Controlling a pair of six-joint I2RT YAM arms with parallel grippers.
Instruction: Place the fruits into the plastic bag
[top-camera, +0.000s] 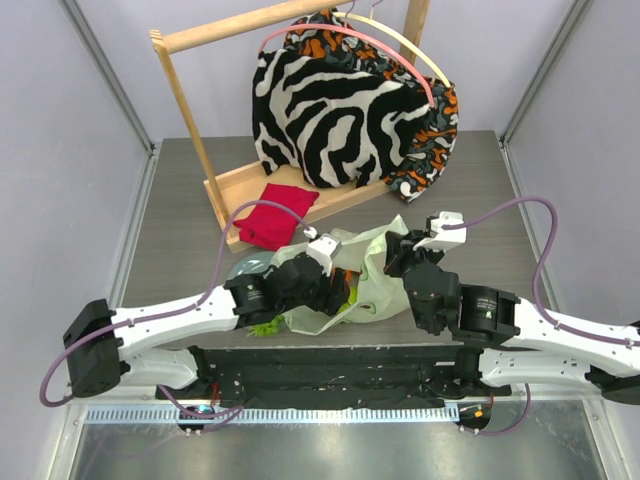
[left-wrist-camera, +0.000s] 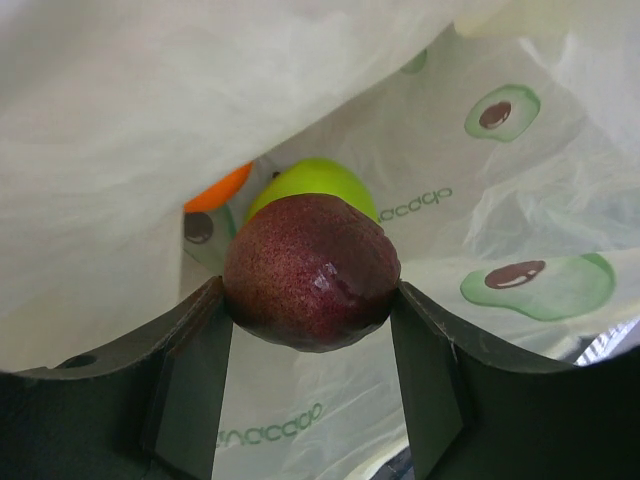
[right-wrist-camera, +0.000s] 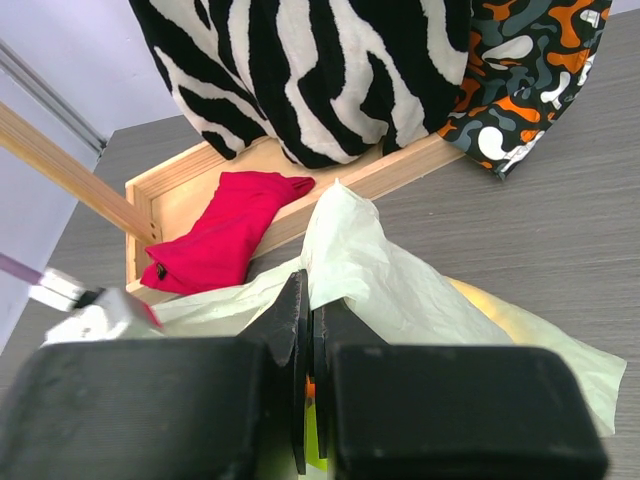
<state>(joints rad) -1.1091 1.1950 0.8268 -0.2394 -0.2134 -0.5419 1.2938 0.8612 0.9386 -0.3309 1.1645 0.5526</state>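
Observation:
My left gripper (left-wrist-camera: 312, 300) is shut on a dark red plum (left-wrist-camera: 312, 265), one finger against each side. It holds the plum inside the pale-green plastic bag (left-wrist-camera: 520, 200). Behind the plum lie a green fruit (left-wrist-camera: 312, 178) and an orange (left-wrist-camera: 216, 190). From above, the left gripper (top-camera: 335, 283) reaches into the mouth of the bag (top-camera: 378, 292). My right gripper (right-wrist-camera: 318, 310) is shut on a fold of the bag (right-wrist-camera: 370, 260) and holds it up. In the top view the right gripper (top-camera: 394, 253) is at the bag's right edge. A sprig of leafy greens (top-camera: 265, 326) lies by the left arm.
A wooden rack (top-camera: 185, 95) at the back carries zebra-striped fabric (top-camera: 330, 110) and a patterned cloth (top-camera: 435, 140). A red cloth (top-camera: 275, 213) lies on the rack's base. Part of a grey-green plate (top-camera: 243, 268) shows left of the bag.

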